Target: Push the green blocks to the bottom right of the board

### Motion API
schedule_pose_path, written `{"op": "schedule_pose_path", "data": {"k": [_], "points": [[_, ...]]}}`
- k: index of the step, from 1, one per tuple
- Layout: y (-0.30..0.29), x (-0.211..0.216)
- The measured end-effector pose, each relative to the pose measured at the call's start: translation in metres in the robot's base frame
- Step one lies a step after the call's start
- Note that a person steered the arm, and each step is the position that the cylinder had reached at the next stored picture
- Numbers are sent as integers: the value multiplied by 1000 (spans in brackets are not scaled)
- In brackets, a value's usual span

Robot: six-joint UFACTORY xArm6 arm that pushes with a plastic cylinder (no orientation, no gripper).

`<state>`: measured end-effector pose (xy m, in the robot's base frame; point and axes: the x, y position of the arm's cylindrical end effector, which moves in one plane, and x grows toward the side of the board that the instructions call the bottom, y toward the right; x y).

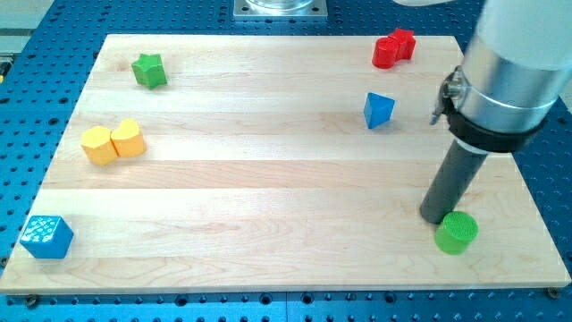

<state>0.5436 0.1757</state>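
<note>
A green cylinder block [457, 233] stands near the board's bottom right. My tip [435, 217] rests on the board just to the upper left of it, touching or almost touching its side. A green star block [149, 70] lies far away at the view's top left. The dark rod rises from the tip to the silver arm body at the view's upper right.
Two red blocks [394, 47] sit together at the top right edge. A blue block [378, 110] lies below them. Two yellow blocks [113, 141] sit side by side at the left. A blue cube [46, 237] is at the bottom left corner. The wooden board [268, 206] lies on a blue perforated table.
</note>
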Motion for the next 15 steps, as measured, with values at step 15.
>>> {"op": "schedule_pose_path", "data": {"k": [15], "points": [[-398, -250]]}}
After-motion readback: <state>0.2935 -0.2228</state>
